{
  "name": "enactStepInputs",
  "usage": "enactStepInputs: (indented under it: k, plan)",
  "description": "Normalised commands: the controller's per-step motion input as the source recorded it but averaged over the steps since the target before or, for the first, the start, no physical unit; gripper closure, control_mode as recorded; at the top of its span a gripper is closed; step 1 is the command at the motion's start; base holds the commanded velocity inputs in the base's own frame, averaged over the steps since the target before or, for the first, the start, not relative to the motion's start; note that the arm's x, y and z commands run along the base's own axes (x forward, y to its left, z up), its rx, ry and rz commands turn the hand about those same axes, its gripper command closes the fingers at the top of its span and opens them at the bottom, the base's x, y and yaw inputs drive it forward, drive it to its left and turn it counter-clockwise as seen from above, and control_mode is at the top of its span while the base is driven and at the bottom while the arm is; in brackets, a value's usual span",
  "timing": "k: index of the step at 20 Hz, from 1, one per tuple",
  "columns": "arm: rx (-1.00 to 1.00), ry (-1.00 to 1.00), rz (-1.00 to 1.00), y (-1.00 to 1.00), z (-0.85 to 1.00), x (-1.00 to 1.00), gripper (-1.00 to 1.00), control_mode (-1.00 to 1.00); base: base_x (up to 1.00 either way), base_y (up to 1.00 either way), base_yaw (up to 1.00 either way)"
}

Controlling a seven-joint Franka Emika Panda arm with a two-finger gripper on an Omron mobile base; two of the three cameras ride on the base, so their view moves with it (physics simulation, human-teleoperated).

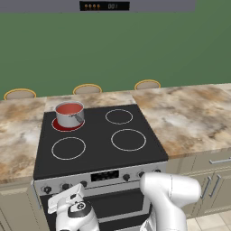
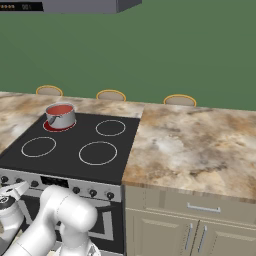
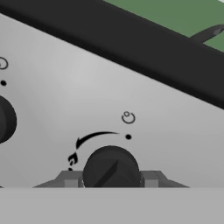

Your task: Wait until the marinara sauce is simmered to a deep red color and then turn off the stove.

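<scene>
The marinara sauce (image 1: pixel 69 108) (image 2: pixel 59 109) is an orange-red disc in a small steel saucepan (image 1: pixel 70 117) on the back left burner of the stove (image 1: pixel 97 131) (image 2: pixel 75 142). That burner (image 1: pixel 59 126) glows red around the pan. My gripper (image 1: pixel 76 189) (image 2: pixel 15 190) is pressed against the silver front panel at its left end. In the hand view my gripper (image 3: pixel 109 178) is shut on a black knob (image 3: pixel 111 166), one grey fingertip (image 3: pixel 65 178) on each side of it. A second knob (image 3: pixel 5 119) sits to the left.
Marble counter (image 1: pixel 189 117) (image 2: pixel 190 145) runs on both sides of the stove. Beige cabinet drawers (image 2: pixel 200 207) lie under it on the right. A grey hood with a display (image 1: pixel 104 6) hangs above. Three round stool tops (image 1: pixel 87 88) stand behind the counter.
</scene>
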Motion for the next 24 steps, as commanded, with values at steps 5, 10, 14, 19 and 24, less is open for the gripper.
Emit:
enactStepInputs:
  k: [5,10,14,19,24]
  plan:
    - [0.0,0.0,0.0,0.0,0.0,0.0,1.0,-1.0,0.0,0.0,0.0]
    - [0.0,0.0,0.0,0.0,0.0,0.0,1.0,-1.0,0.0,0.0,0.0]
    - [0.0,0.0,0.0,0.0,0.0,0.0,1.0,-1.0,0.0,0.0,0.0]
    - [0.0,0.0,0.0,0.0,0.0,0.0,1.0,-1.0,0.0,0.0,0.0]
    - [0.0,0.0,0.0,0.0,0.0,0.0,1.0,-1.0,0.0,0.0,0.0]
